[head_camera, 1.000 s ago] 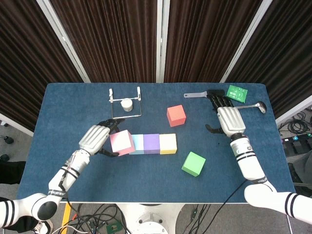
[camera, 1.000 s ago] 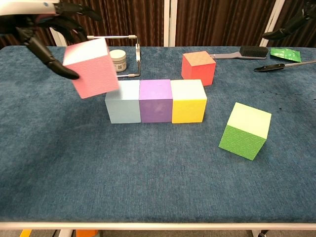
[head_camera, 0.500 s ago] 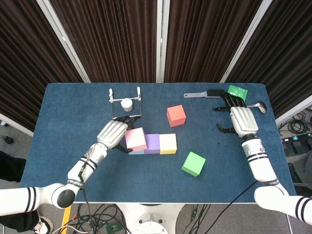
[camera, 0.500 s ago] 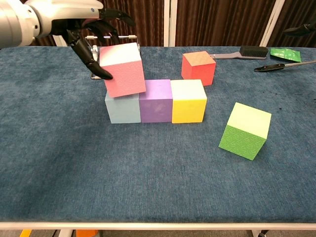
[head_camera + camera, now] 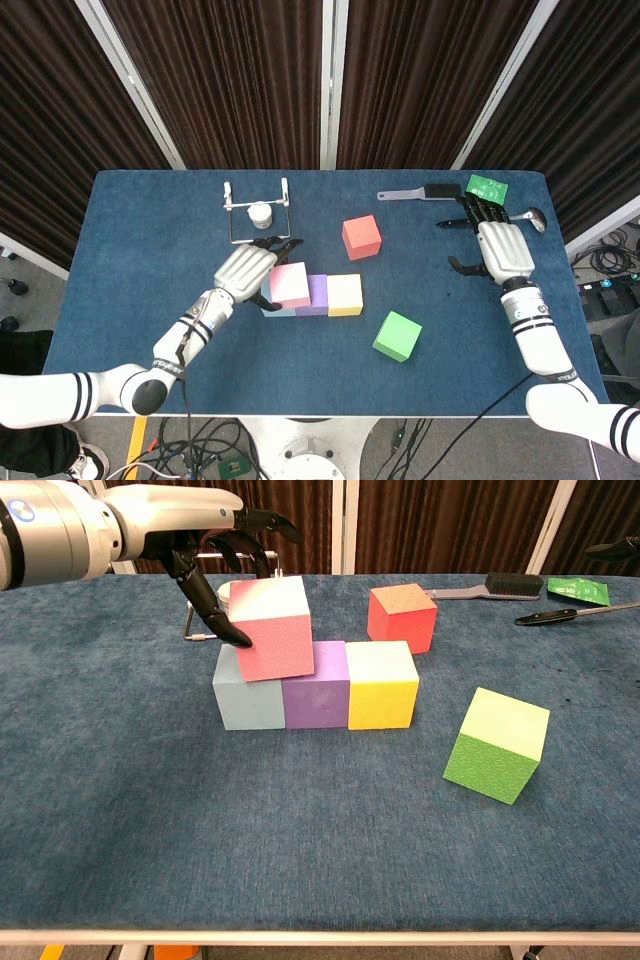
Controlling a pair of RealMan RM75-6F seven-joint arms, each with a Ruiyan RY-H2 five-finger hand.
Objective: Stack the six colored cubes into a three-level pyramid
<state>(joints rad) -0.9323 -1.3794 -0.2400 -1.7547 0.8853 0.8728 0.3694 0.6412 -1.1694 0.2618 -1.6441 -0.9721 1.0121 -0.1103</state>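
Note:
My left hand [image 5: 247,272] [image 5: 190,535] grips a pink cube [image 5: 289,284] [image 5: 272,627], holding it tilted over the seam between the light blue cube [image 5: 246,694] and the purple cube [image 5: 318,696]. A yellow cube [image 5: 345,294] [image 5: 381,684] ends that row of three on the right. The red cube [image 5: 361,237] [image 5: 401,617] stands behind the row. A green cube [image 5: 397,335] [image 5: 497,745] sits tilted at the front right. My right hand [image 5: 500,245] hovers over the table's right side with fingers spread and nothing in it.
A wire stand [image 5: 257,213] with a small white jar [image 5: 260,214] is behind the row. A black brush [image 5: 420,192], a green packet [image 5: 487,188] and a dark spoon [image 5: 523,216] lie at the back right on the blue table [image 5: 130,250].
My left hand carried the pink cube rightward, from left of the row to above the blue and purple cubes. My right hand drifted right.

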